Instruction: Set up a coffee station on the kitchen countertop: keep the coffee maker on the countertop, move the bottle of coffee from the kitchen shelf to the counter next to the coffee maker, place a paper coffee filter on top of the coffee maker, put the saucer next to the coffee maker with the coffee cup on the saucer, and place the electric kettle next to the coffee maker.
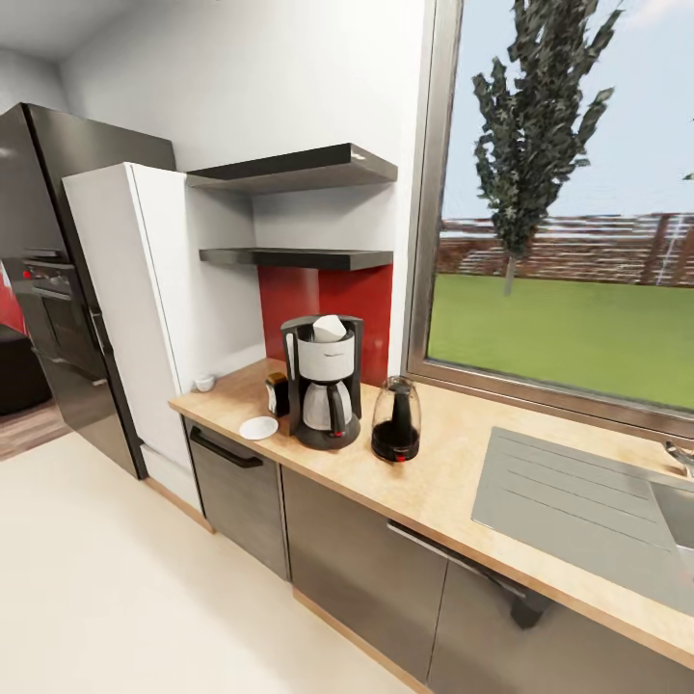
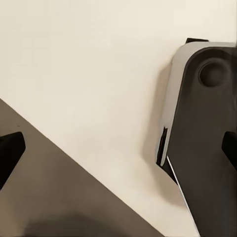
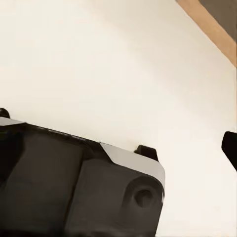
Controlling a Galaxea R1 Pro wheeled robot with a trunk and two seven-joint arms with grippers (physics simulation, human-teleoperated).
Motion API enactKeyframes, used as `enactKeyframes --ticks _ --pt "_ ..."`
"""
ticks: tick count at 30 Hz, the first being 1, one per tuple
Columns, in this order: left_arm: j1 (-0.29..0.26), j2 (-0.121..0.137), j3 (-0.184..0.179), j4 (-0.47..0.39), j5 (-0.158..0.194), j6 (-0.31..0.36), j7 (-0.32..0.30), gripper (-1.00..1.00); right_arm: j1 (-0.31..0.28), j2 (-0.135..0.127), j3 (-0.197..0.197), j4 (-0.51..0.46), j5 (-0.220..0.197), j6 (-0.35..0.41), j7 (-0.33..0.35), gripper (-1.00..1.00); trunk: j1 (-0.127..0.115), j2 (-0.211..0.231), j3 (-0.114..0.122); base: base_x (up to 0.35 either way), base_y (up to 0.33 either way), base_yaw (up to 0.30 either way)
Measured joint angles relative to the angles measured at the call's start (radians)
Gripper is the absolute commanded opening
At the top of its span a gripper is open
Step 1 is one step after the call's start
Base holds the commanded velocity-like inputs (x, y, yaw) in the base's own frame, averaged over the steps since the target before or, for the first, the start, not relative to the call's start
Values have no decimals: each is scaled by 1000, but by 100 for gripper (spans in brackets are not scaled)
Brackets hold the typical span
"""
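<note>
Fingers of both arms splayed, empty; kettle (image 1: 396,419) beside coffee maker (image 1: 324,381).

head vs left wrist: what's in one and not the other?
Head alone: the countertop with the coffee maker, a white paper filter on top, the jar of coffee and saucer at its side nearer the fridge, the kettle at its other side, and a cup apart by the white cabinet. Left wrist alone: the robot's dark base and the left tool's fingertips, spread wide. Both: the pale floor.
</note>
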Motion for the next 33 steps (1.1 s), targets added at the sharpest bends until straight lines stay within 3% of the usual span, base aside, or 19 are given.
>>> enactKeyframes --ticks 3,16,33 --pt "0 -4 -3 -14 -2 -7 -1 100 46 -14 -1 2 -4 2 57 100 0 0 0 0 0 0" --pt "0 -6 -4 -15 0 -8 0 100 50 -8 -1 0 -12 -2 65 100 0 0 0 0 16 0" --pt "0 -6 -3 -26 5 -8 0 100 50 -14 0 -2 -10 2 64 100 0 0 0 1 278 0"
